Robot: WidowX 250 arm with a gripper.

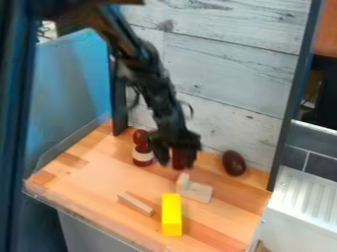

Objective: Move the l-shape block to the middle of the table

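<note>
- L-shape block [196, 192]: pale wood, lying on the wooden counter [85, 182], right of the middle as the camera sees it; its short part stands up at the left end
- End effector [175, 153]: black, over the rear part of the counter; the L-shape block is near it, lower and slightly to the right in the view
- State of the end effector: released; a dark red object [179, 158] shows at its lower end
- Bottle-like object [141, 150]: dark red, upright, just left of the end effector; contents cannot be made out
- Label: a pale band around the lower part of the bottle-like object
- Yellow block [172, 215]: in front of the L-shape block, toward the camera
- Wooden stick [135, 204]: left of the yellow block, lying aslant
- Dark oval object [233, 163]: at the right rear, near the plank wall [230, 74]
</note>
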